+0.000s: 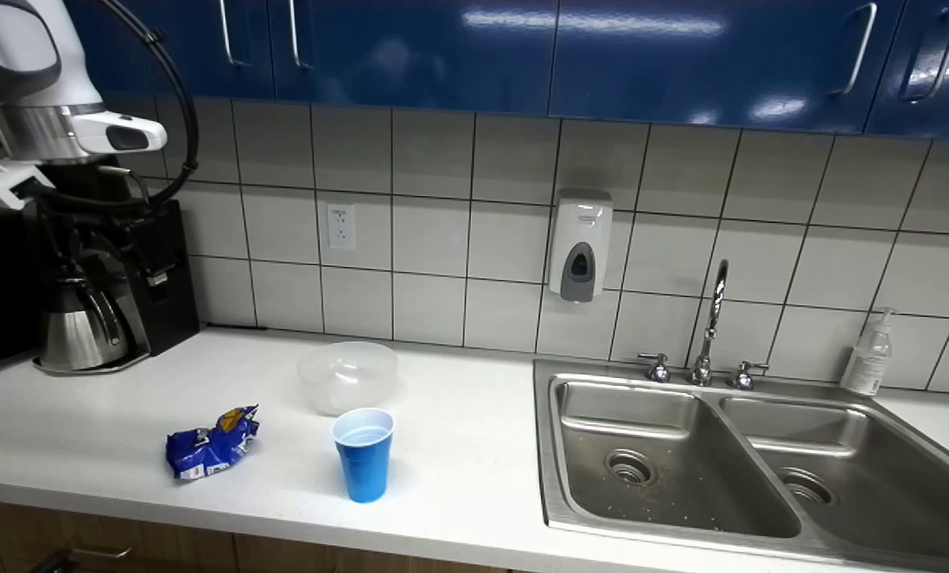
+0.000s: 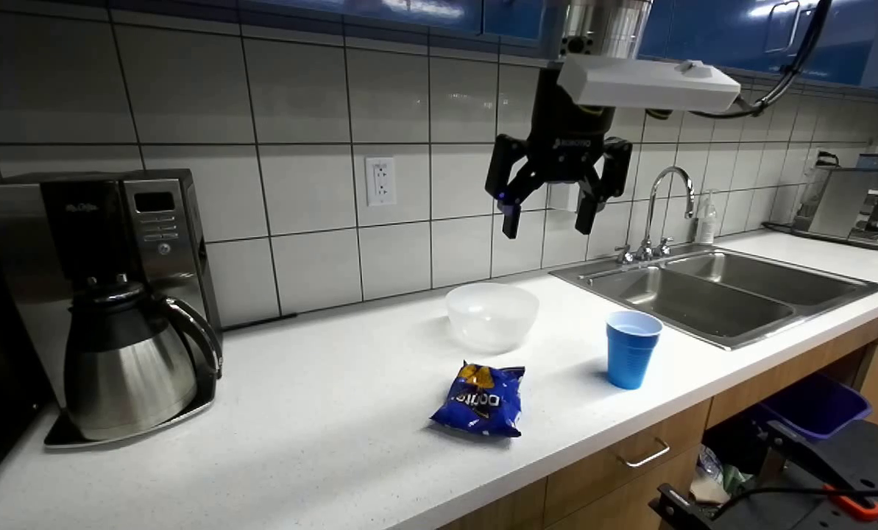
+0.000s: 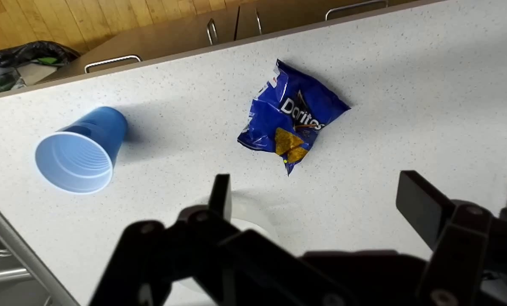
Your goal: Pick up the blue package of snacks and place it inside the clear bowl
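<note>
Over speckled white countertop (image 2: 299, 442), hangs with black two-fingered gripper (image 2: 547, 223) spread, empty; has yet to lift crinkled blue foil snack package (image 3: 293, 114) into round clear plastic bowl (image 2: 492, 316).

Clear bowl (image 3: 255, 212): in the wrist view I see only part of its wall; the hand (image 3: 315, 193) covers most of the rest.
Hand: cut off by that view's lower edge; in an exterior view, dark against the coffee maker (image 1: 176, 310), its outline unclear to me, hiding part of the latter.
Arm (image 1: 40, 131): cut off in both exterior views.
Blue package of snacks (image 1: 210, 447): crumpled in an exterior view, lettering I cannot read.
Soap dispenser (image 2: 562, 197): mostly behind the hand in an exterior view.
Soap bottle (image 1: 870, 358): label too small for me to read.
Sink (image 1: 551, 454): right end cut off by an exterior view's edge.
</note>
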Available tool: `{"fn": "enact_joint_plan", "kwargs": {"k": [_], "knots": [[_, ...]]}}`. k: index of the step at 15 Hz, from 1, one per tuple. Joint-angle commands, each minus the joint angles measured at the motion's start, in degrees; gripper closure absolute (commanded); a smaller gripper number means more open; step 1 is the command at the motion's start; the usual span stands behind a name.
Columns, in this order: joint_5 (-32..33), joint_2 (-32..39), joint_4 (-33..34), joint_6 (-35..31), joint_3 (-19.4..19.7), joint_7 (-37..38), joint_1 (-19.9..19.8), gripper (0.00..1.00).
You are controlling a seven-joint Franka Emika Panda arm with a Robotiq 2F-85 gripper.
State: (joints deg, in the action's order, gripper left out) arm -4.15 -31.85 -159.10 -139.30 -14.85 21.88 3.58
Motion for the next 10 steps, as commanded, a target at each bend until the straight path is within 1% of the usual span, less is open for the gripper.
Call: {"fn": "enact_joint_plan", "kwargs": {"k": [1, 6, 10], "knots": [[1.2, 3.0, 0.0, -2.2, -1.1, 2.1, 0.0, 0.0], [4.4, 9.8, 0.2, -6.0, -3.3, 5.9, -1.4, 0.0], [11.2, 17.3, 1.6, -9.5, -5.2, 13.3, -4.0, 0.0]]}}
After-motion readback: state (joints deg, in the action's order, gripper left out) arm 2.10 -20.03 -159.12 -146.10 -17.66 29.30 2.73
